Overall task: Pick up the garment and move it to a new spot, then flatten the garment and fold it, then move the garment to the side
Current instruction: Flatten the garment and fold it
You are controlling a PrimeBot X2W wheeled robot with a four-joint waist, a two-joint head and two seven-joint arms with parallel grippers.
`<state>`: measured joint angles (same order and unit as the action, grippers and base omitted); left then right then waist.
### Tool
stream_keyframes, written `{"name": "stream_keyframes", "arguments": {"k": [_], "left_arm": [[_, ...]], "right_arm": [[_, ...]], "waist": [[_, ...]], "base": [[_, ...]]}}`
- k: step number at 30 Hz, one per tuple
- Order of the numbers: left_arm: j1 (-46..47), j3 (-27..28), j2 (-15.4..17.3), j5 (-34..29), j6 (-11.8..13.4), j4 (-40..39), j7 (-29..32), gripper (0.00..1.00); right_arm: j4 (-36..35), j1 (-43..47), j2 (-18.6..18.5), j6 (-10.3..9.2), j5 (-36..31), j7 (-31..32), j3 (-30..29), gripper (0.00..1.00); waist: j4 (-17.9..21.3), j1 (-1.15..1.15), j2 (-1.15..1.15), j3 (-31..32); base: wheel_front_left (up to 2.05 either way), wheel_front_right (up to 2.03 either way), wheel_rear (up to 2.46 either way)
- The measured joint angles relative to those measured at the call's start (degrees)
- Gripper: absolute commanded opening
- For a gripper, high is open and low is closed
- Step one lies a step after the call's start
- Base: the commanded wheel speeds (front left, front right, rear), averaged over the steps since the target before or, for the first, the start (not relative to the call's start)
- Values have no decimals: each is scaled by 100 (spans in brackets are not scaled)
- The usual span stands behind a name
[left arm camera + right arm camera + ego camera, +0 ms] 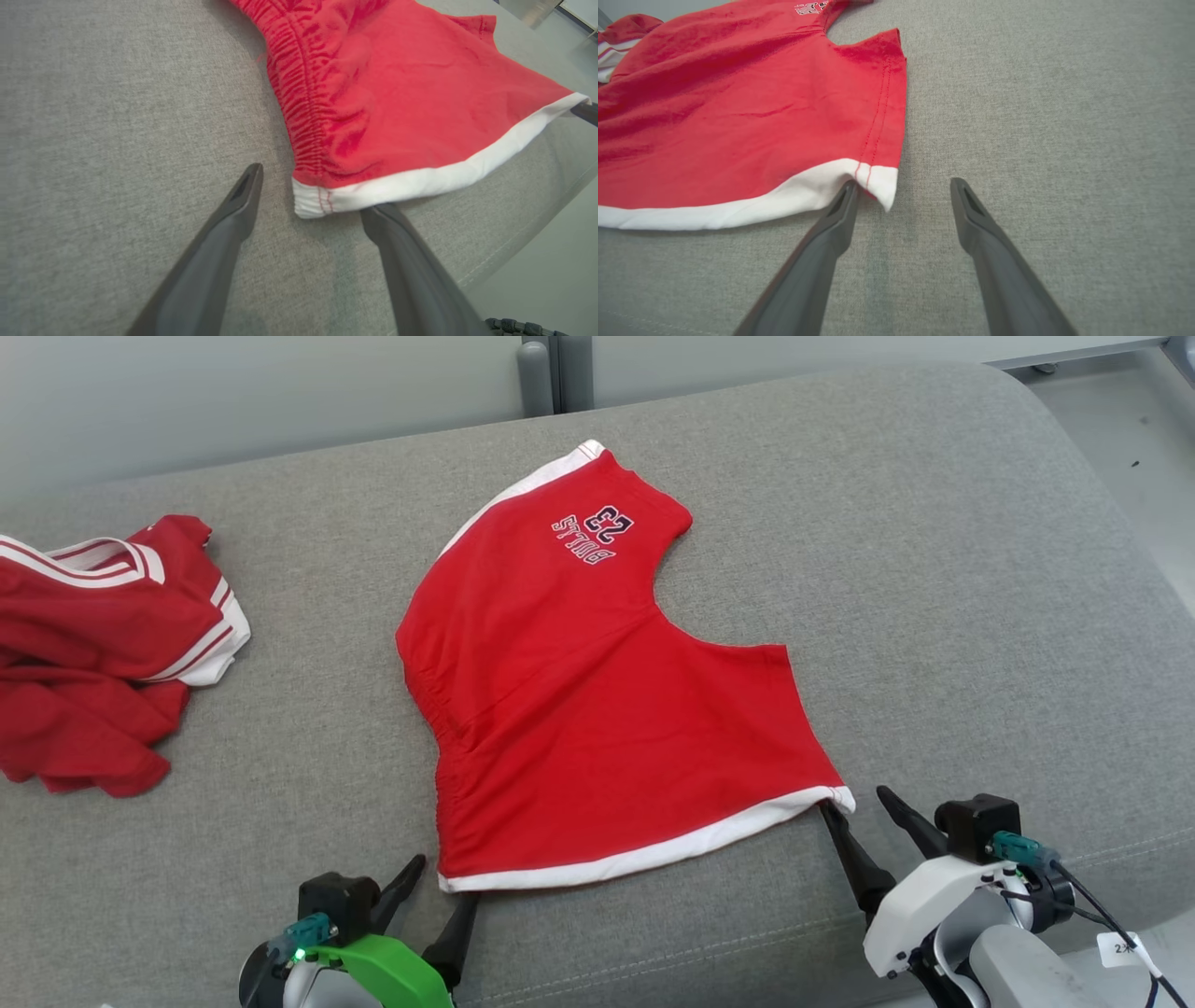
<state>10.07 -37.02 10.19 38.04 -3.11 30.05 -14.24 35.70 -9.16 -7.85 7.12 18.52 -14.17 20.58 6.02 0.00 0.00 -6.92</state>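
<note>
1. Red garment (579, 709) lies spread near flat in the middle of the grey cushion (934, 569), its white hem (644, 854) along the 6 o'clock edge.
2. The number-and-letter print (593, 534) sits at the garment's 12 o'clock end, reading upside down from the head camera.
3. Left gripper (441, 885) is down at 7 o'clock, fingers spread wide and holding nothing. The hem's left corner sits between the tips, and one finger's tip meets the white band from below.
4. Right gripper (852, 800) is at 5 o'clock, fingers parted as well, with no cloth pinched. One tip is tucked against the hem's right corner, which curls up slightly off the cushion; the other tip stands clear over bare fabric.
5. The gathered waistband (303, 107) runs along the garment's 9 o'clock side.
6. Over at 9 o'clock, well apart, a crumpled red heap with white stripes (93, 644) sits on the same cushion.
</note>
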Motion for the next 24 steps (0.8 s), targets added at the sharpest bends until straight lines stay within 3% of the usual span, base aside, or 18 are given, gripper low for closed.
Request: {"name": "stream_keyframes", "arguments": {"k": [6,14,20,24], "left_arm": [[-156,218,46,-56,45,-258,0,100],[-620,301,341,-343,125,-447,0,100],[-844,647,318,-341,247,-794,0,100],[-844,1026,98,-241,326,-1136,0,100]], "right_arm": [[-276,80,-55,-8,-4,0,-179,100],[-581,357,-230,-15,-104,-1,-333,100],[-791,553,-302,-78,-144,-1,-478,100],[-1016,553,-300,-126,-144,-2,-639,100]], "waist": [[23,0,0,28],[43,0,0,131],[24,0,0,275],[13,0,0,393]], "base": [[0,0,0],[0,0,0],[0,0,0],[0,0,0]]}}
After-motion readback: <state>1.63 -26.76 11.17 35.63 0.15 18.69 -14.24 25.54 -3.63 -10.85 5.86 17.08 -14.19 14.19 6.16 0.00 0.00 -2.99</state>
